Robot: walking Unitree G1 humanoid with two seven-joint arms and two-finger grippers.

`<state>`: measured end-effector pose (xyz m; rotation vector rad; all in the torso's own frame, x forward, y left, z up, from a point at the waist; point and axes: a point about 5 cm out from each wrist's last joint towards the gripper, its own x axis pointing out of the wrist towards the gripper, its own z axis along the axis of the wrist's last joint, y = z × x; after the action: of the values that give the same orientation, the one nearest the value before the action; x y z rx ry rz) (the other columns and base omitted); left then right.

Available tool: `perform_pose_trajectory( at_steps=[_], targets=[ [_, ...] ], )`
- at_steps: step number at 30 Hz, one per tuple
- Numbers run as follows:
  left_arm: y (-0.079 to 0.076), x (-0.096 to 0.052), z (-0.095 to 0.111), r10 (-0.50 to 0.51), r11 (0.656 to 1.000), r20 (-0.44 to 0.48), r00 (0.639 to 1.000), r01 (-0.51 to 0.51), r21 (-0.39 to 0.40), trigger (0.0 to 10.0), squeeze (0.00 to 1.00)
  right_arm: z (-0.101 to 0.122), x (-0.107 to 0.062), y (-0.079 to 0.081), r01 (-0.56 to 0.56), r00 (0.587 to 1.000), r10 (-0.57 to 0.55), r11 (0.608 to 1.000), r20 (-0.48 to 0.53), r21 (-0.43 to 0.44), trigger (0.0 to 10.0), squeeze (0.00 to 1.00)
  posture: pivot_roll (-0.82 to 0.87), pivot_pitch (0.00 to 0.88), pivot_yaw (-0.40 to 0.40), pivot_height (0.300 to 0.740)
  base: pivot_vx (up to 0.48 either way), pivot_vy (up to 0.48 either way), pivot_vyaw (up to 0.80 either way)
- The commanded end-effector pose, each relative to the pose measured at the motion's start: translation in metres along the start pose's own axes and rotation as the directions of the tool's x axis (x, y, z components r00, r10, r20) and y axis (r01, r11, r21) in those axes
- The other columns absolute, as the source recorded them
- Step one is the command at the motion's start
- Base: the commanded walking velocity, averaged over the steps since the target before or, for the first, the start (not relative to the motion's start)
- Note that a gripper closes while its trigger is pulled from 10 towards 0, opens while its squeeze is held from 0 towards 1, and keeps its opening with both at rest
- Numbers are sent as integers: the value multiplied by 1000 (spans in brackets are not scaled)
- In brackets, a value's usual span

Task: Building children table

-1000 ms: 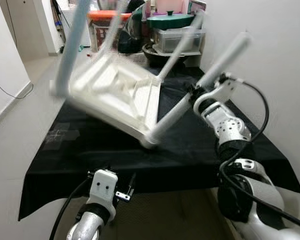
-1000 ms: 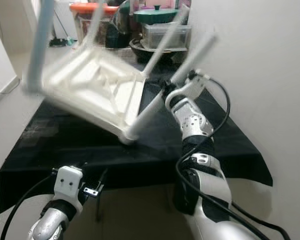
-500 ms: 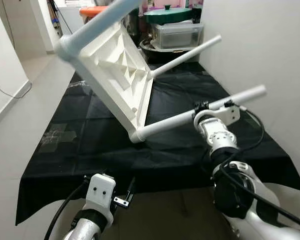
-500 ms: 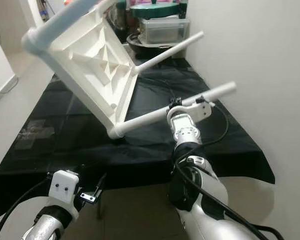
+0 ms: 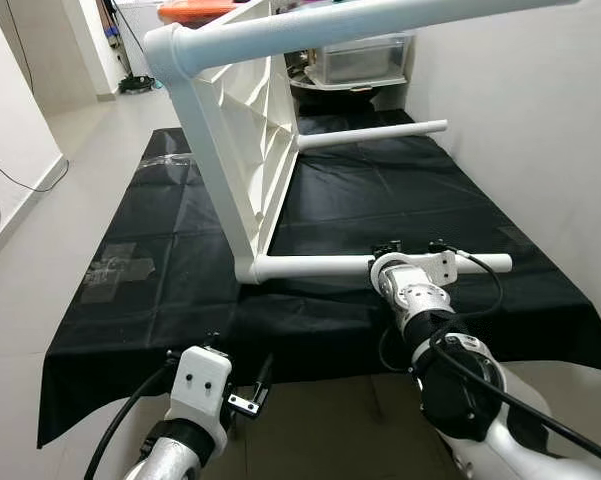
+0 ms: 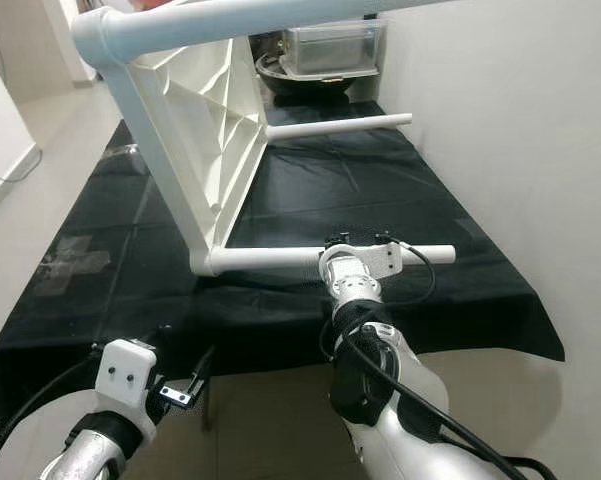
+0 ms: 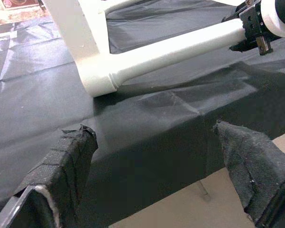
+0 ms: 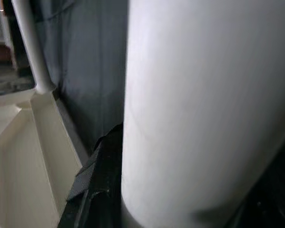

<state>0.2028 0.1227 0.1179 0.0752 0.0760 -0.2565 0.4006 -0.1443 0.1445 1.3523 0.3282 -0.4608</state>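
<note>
The white children's table point(image 5: 242, 140) stands on its side on the black cloth point(image 5: 160, 250), its legs pointing right. Its near lower leg point(image 5: 310, 267) is held above the cloth. My right gripper point(image 5: 412, 252) is shut on that leg, towards its free end. In the right wrist view the leg point(image 8: 204, 109) runs between the fingers, with the table's ribbed underside point(image 8: 19, 156) beyond. The far lower leg point(image 5: 375, 134) sticks out further back. An upper leg point(image 5: 360, 22) crosses overhead. My left gripper point(image 7: 156, 161) is open and holds nothing, low in front of the cloth's front edge.
Plastic storage boxes point(image 5: 365, 60) and an orange lid point(image 5: 195, 10) stand at the far end of the cloth. A white wall point(image 5: 540, 120) runs close along the right. Bare floor point(image 5: 40, 200) lies to the left. A tape patch point(image 5: 115, 270) marks the cloth.
The table has swung from a tilt onto its side, its top turning upright. My right gripper came down with the near leg towards the cloth. The left arm stayed put.
</note>
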Motion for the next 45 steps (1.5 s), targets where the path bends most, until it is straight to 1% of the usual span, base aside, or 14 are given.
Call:
perform_pose_trajectory(
  at_steps=[1, 9, 10, 20, 25, 34, 35, 38, 40, 41, 42, 43, 44, 45],
  targets=[
    [0, -2, -3, -6, 1000, -28, 1000, 7, 3, 10000, 0, -10, 0, -5, 29, 999, -29, 1000, -19, -4, 10000, 1000, 188, 72, 20, 740, 0, 0, 0],
    [1, 0, -3, -5, 1000, -30, 1000, 5, 9, 10000, 0, -11, 0, -9, 47, 999, -47, 999, -13, 10, 10000, 1000, 185, 63, 20, 740, 0, 0, 0],
    [1, 0, -3, -5, 1000, -30, 1000, 5, 9, 10000, 0, -10, 0, -9, 51, 999, -51, 999, -13, 7, 10000, 0, 184, 63, 24, 740, 0, 0, 0],
    [2, 4, -4, -6, 1000, -33, 999, 6, 12, 10000, 0, 7, -2, -14, 94, 995, -94, 996, 44, 1, 10000, 0, 166, 47, 26, 740, 0, 0, 0],
    [3, 9, -6, -10, 1000, -33, 999, 11, 16, 10000, 0, 15, -28, -33, 175, 977, -175, 984, 122, 7, 10000, 0, 142, 26, 34, 740, 0, 0, 0],
    [5, 14, -9, -10, 1000, -33, 999, 10, 20, 10000, 0, 25, -51, -46, 218, 960, -223, 975, 169, 48, 10000, 0, 130, 7, 40, 740, 0, 0, 0],
    [5, 15, -9, -11, 1000, -32, 999, 11, 20, 10000, 0, 31, -54, -41, 173, 965, -163, 985, 205, -28, 10000, 0, 125, 0, 38, 740, 0, 0, 0],
    [4, 16, -10, -11, 1000, -32, 999, 12, 20, 10000, 0, 35, -56, -38, 141, 967, -115, 985, 227, -102, 10000, 0, 122, 0, 36, 740, 0, 0, 0],
    [4, 18, -11, -11, 1000, -27, 1000, 12, 20, 10000, 0, 47, -65, -26, 78, 941, 60, 920, 333, -385, 10000, 0, 119, 0, 29, 740, 0, 0, 0],
    [4, 18, -11, -11, 1000, -27, 1000, 12, 20, 10000, 0, 47, -65, -26, 78, 941, 60, 920, 333, -385, 10000, 0, 119, 0, 29, 740, 0, 0, 0],
    [5, 19, -10, -4, 1000, -16, 1000, 4, 19, 10000, 0, 51, -74, -17, 57, 901, 203, 821, 384, -568, 10000, 0, 113, 0, 24, 740, 0, 0, 0],
    [5, 20, -10, 1, 1000, -8, 1000, -1, 19, 10000, 0, 51, -81, -12, 50, 870, 301, 733, 390, -679, 10000, 0, 113, 0, 24, 740, 0, 0, 0],
    [5, 20, -10, 1, 1000, -8, 1000, -1, 19, 10000, 0, 51, -81, -12, 50, 870, 301, 733, 390, -679, 10000, 0, 113, 0, 24, 740, 0, 0, 0],
    [5, 21, -9, 9, 1000, -2, 1000, -9, 18, 10000, 0, 48, -85, -8, 42, 839, 392, 645, 377, -763, 10000, 0, 110, 0, 19, 740, 0, 0, 0]
  ],
)
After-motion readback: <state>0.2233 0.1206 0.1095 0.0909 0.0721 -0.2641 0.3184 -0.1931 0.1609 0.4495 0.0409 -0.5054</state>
